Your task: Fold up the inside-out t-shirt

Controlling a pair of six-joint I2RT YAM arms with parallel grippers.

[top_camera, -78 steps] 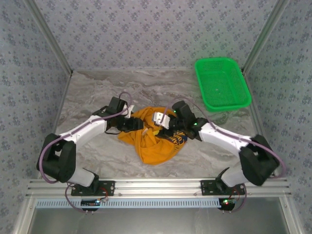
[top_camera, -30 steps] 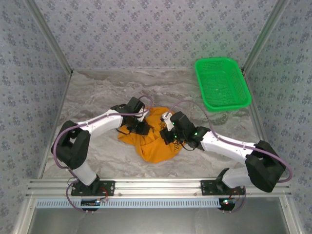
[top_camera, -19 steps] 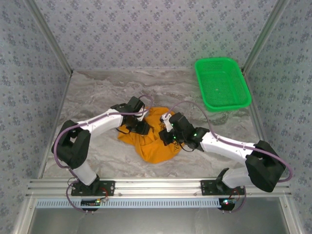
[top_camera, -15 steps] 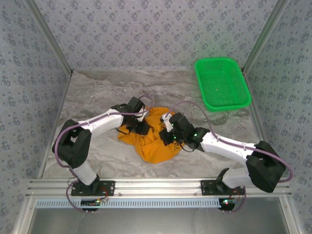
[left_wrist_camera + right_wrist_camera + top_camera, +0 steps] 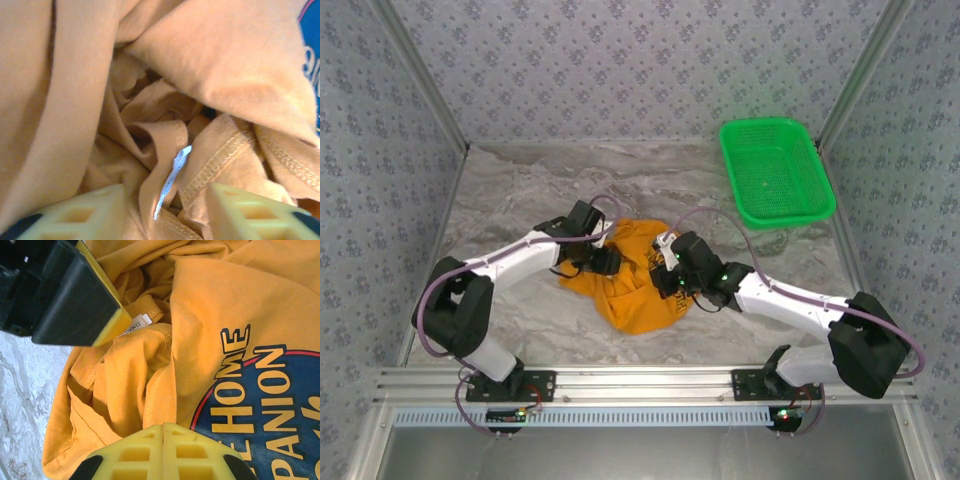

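On the top view, I see the t-shirt (image 5: 632,300) lying crumpled on the marble table (image 5: 510,190), between my two arms and well apart from the green basket (image 5: 775,170). The left gripper (image 5: 605,262) is at its left edge and the right gripper (image 5: 658,278) is on its middle.

From the left wrist, the pads (image 5: 80,212) stand spread, with orange folds and a white tag (image 5: 172,175) between them.

From the right wrist, the pads (image 5: 135,450) are pressed together just over the cloth, beside the blue print (image 5: 255,390).
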